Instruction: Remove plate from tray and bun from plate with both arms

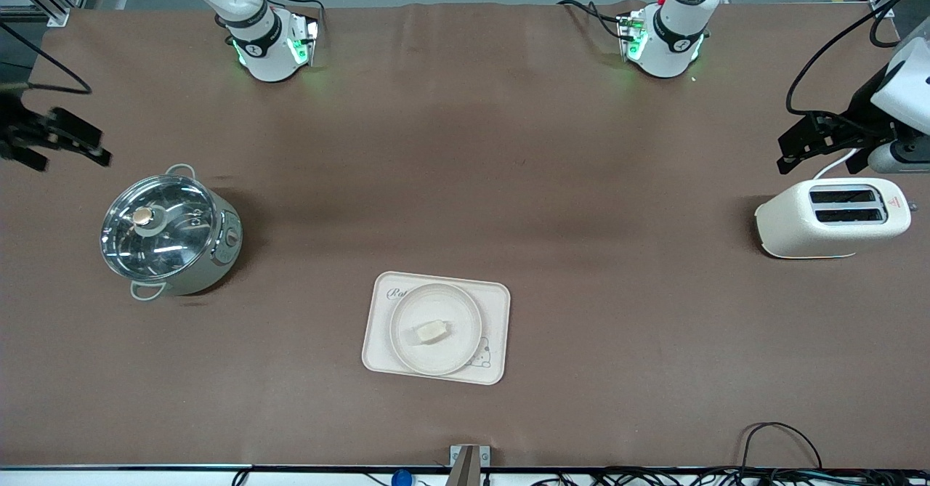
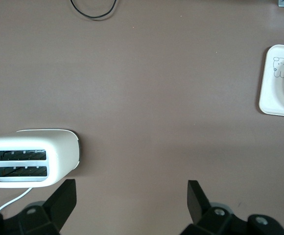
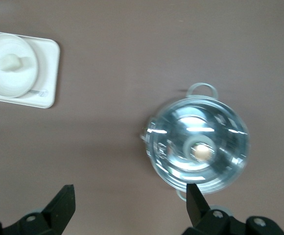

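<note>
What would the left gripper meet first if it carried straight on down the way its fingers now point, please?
Most likely bare table. The open left gripper points down at brown cloth, with the toaster just beside that line, so it could graze the toaster; depth is unclear.

Both arms hang high at the table's ends, left gripper (image 1: 788, 153) and right gripper (image 1: 80, 146) jaws spread wide.

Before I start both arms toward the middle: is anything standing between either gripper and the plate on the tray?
Nothing visible. The left gripper is open near the toaster, the right gripper open near the pot. Bare table separates both from the plate, which sits on the tray holding the bun.
</note>
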Robot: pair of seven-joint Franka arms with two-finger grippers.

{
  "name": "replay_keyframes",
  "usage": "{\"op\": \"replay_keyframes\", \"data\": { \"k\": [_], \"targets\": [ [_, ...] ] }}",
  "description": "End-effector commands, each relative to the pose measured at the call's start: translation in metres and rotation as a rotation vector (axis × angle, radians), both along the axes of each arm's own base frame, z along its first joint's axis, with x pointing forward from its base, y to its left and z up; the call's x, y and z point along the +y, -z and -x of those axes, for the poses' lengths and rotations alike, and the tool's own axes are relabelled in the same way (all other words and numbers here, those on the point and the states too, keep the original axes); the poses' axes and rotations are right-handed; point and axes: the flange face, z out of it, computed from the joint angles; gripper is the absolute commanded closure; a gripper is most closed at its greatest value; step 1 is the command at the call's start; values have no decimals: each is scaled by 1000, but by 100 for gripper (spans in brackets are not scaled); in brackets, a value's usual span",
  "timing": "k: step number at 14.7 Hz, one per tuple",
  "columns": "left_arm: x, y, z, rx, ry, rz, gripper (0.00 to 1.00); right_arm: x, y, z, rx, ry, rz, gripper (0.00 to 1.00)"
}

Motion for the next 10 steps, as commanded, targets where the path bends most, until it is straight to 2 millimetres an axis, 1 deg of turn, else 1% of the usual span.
{"op": "replay_keyframes", "data": {
  "k": [1, 2, 3, 4, 6, 7, 8, 9, 10],
  "targets": [
    [-15, -5, 1, 1, 15, -1, 0, 42, 45, -35, 4, 30, -69, 0],
    [-21, -5, 2, 1, 21, 0, 0, 68, 63, -47, 5, 51, -94, 0],
    [-24, -6, 2, 0, 27, 0, 0, 89, 83, -58, 5, 74, -106, 0],
    [-23, -6, 2, 0, 27, -2, 0, 118, 107, -68, 2, 69, -114, 0],
    [-23, -6, 2, 0, 35, -2, 0, 165, 156, -82, 2, 47, -133, 0],
    [-23, -6, 2, 0, 36, -2, 0, 188, 179, -86, 21, 80, -171, 0],
    [-23, -6, 2, -1, 38, -4, 0, 203, 207, -91, 54, 134, -216, 0],
    [-22, -6, 2, -1, 36, -6, 0, 217, 231, -95, 73, 150, -243, 0],
    [-22, -6, 2, -1, 36, -6, 0, 240, 250, -100, 55, 144, -253, 0]
  ]
}}
